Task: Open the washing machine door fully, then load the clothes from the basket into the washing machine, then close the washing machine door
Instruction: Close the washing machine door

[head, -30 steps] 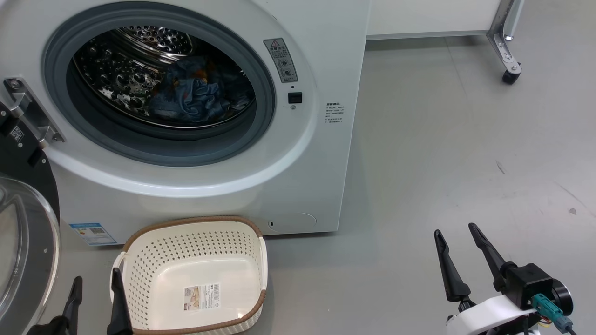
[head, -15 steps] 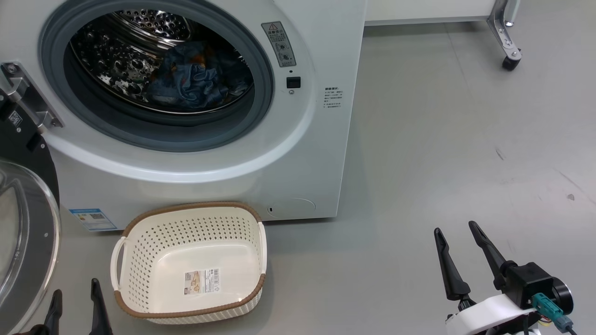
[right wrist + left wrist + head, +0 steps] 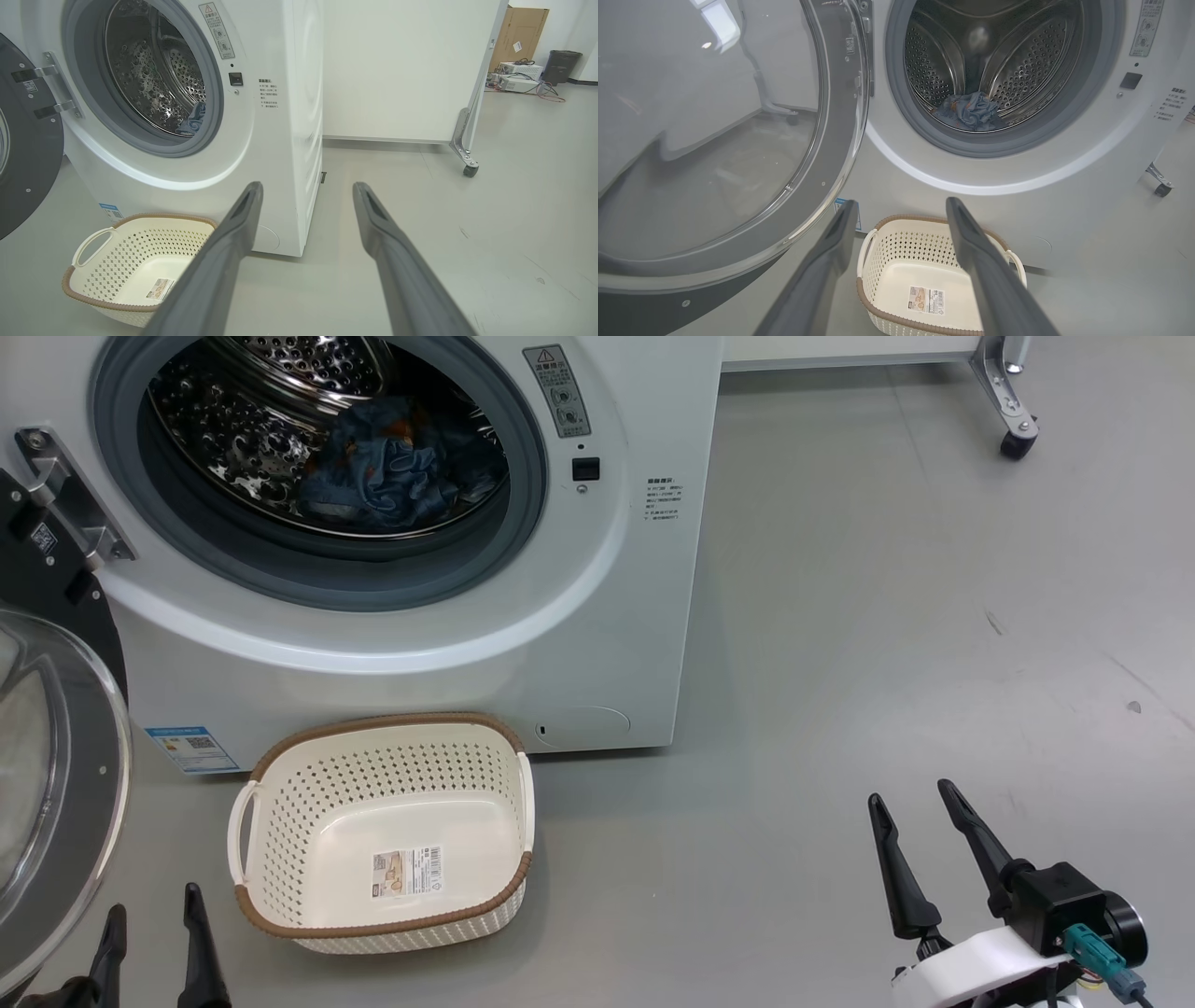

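With left gripper [image 3: 900,204] and right gripper [image 3: 910,793] spread empty, you are aiming to push the free edge of the round black-rimmed glass door [image 3: 840,116], avoiding the cream perforated basket [image 3: 373,775].

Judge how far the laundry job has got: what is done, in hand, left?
Done: the door stands open, the clothes lie in the washer, the basket is empty. In hand: nothing; the left gripper and right gripper are open, holding nothing. Left: shutting the door.
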